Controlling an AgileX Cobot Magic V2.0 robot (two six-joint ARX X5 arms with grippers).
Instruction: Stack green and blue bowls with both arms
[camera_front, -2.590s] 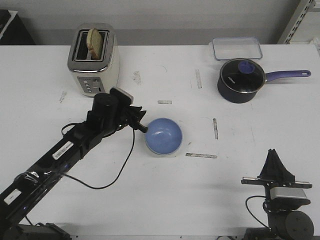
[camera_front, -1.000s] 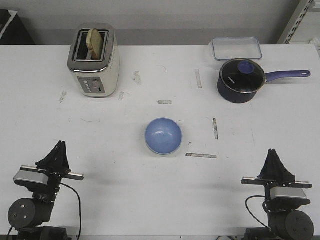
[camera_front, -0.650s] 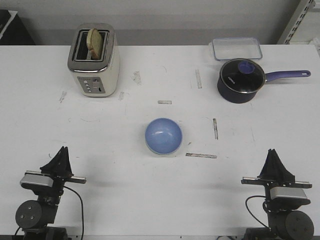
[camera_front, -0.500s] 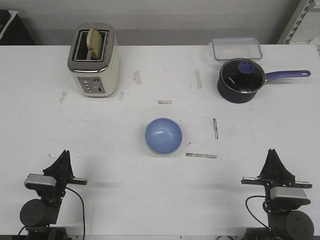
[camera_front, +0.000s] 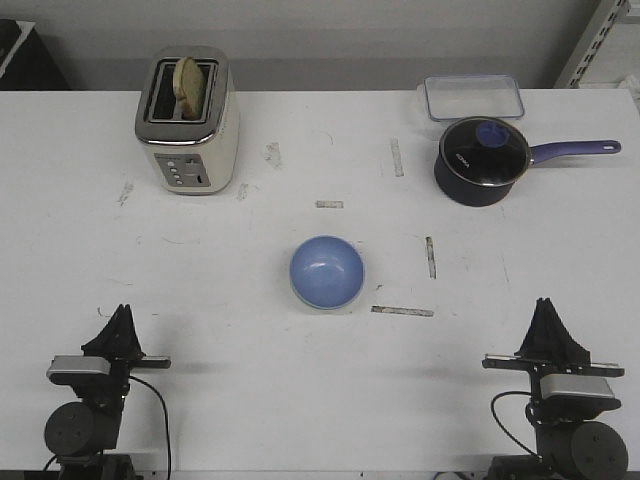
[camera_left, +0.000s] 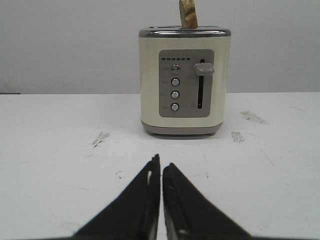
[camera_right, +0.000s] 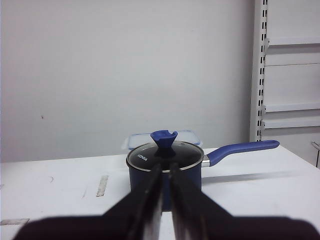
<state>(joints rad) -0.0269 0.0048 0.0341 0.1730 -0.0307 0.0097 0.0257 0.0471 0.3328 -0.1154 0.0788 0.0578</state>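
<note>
A smooth round blue bowl (camera_front: 327, 272) sits mid-counter (camera_front: 300, 380), nested in a pale green bowl (camera_front: 303, 302) showing only as a thin rim; its hollow holds nothing. Left fingers (camera_left: 161, 172) and right fingers (camera_right: 165, 172) are pressed narrow, holding nothing; a slice stands in the cream toaster (camera_left: 185, 82); a glass-lidded pan (camera_right: 165, 167) stands far right.

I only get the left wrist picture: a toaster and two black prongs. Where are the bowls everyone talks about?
Observer: The blue bowl sits mid-table in the front view, to the right of your toaster and nearer the robot.
Operator: And the green one?
Observer: Only a pale rim peeks from under the blue bowl. It is probably the green one nested beneath.
Operator: What is the other arm doing?
Observer: The right arm sits at the near table edge, jaws closed and empty, pointing at a dark blue saucepan.
</note>
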